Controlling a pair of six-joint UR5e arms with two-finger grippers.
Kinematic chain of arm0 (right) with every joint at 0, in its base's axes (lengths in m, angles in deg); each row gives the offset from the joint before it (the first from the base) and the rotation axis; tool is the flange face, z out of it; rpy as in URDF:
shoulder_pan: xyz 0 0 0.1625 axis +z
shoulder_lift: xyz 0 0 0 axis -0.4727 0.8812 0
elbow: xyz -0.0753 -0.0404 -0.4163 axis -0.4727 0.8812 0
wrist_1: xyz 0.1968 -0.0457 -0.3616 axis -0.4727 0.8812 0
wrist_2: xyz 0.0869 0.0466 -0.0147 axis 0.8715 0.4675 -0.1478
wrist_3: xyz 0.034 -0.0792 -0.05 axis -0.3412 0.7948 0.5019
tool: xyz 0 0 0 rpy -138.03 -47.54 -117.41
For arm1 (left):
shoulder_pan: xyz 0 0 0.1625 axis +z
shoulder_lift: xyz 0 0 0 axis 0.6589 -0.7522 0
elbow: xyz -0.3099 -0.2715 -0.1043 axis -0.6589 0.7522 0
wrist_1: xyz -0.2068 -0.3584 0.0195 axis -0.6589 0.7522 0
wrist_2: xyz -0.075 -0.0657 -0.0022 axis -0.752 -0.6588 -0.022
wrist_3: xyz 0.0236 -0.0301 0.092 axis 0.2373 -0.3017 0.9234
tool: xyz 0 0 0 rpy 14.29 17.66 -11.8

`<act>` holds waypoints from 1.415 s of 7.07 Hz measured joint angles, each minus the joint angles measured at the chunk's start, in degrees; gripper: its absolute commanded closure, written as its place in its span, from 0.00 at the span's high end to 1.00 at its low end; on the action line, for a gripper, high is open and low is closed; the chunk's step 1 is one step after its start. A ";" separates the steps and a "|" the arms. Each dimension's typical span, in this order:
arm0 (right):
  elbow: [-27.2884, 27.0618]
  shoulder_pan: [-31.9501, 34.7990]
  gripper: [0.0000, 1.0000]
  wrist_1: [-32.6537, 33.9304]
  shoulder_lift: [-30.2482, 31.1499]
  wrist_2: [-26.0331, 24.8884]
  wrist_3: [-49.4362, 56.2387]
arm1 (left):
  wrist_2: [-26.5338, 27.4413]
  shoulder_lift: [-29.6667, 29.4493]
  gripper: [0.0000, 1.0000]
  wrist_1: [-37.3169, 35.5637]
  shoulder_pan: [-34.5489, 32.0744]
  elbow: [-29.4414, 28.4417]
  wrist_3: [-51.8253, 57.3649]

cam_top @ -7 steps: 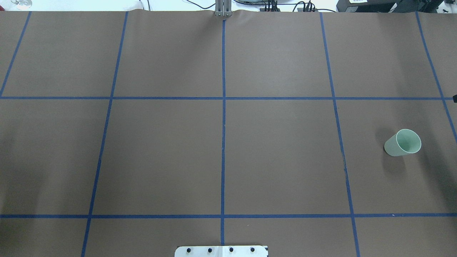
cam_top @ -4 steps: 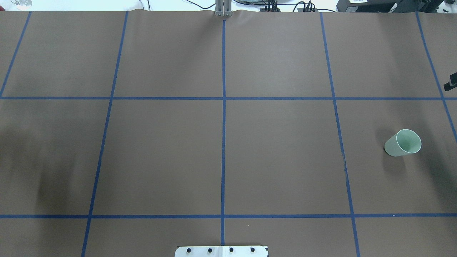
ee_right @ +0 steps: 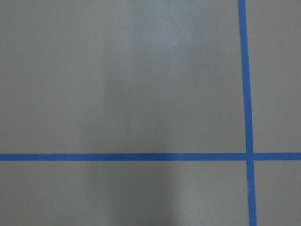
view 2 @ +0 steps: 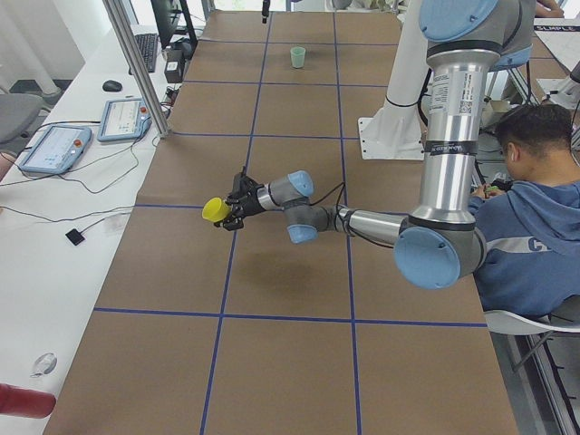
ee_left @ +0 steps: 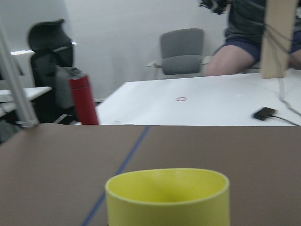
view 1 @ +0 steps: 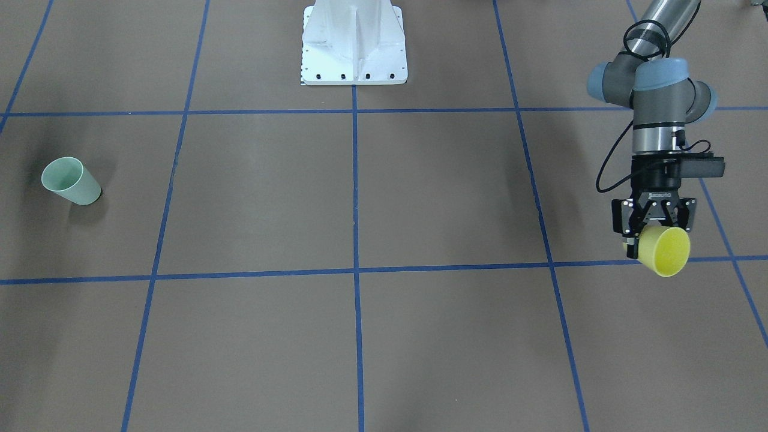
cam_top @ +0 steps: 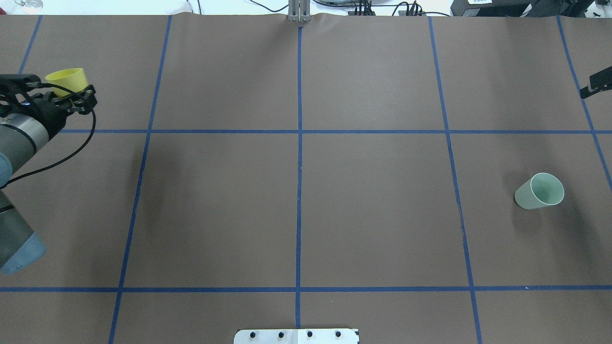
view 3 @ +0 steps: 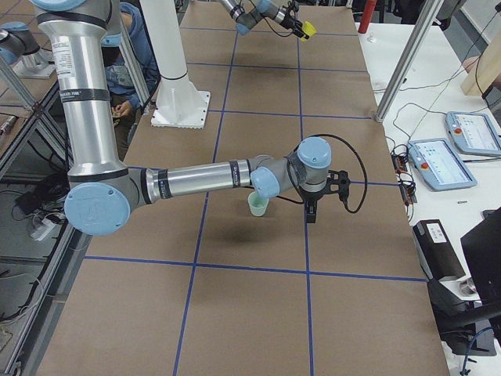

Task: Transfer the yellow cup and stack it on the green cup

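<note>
Bright yellow plastic tumbler (view 1: 665,251) clamped in my left tool (view 1: 656,235), mid-right; pale green plastic tumbler (view 1: 70,180) far left, stacking undone.

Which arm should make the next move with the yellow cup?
Left. The left gripper has its jaws shut on the bright yellow plastic cup, held in the air; the right arm is far across, by the pale green plastic cup.

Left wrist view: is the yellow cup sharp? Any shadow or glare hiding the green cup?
Left wrist view: the yellow cup sits at the lower edge, slightly soft. Overhead view: the green cup is crisp, with only a faint shadow beside it. Right wrist view: a pale sheen on the table, tape lines clear.
</note>
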 measured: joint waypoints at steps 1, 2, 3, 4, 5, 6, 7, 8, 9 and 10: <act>-2.39 -1.88 1.00 0.03 -0.08 0.09 -4.64 | -2.96 -4.39 0.00 1.61 0.21 -0.13 4.10; -4.72 -3.93 1.00 0.04 -0.34 0.17 -9.85 | -5.20 -7.31 0.00 2.30 1.09 0.32 10.47; -7.05 -5.81 1.00 0.04 -0.73 0.36 -14.77 | -6.25 -8.75 0.00 3.39 2.89 0.98 15.38; -9.24 -8.03 1.00 0.06 -1.49 0.60 -20.03 | -7.29 -9.32 0.00 6.03 5.03 1.43 17.53; -10.63 -10.38 1.00 0.08 -2.97 0.71 -25.52 | -10.28 -10.13 0.00 9.31 7.82 1.51 18.48; -11.32 -12.50 1.00 0.08 -4.69 0.77 -30.08 | -14.57 -11.83 0.00 11.38 10.31 1.30 19.95; -11.62 -14.45 1.00 0.48 -6.76 0.81 -33.42 | -18.31 -13.76 0.00 12.27 11.66 1.02 24.19; -11.71 -16.60 1.00 1.82 -9.68 0.77 -36.83 | -22.57 -15.55 0.00 12.92 12.52 0.85 30.28; -11.71 -18.62 1.00 3.34 -12.79 0.70 -40.43 | -25.83 -17.03 0.00 13.54 13.29 0.68 33.95; -11.72 -20.37 1.00 4.12 -15.25 0.64 -43.47 | -26.80 -18.23 0.00 14.03 14.07 0.31 35.41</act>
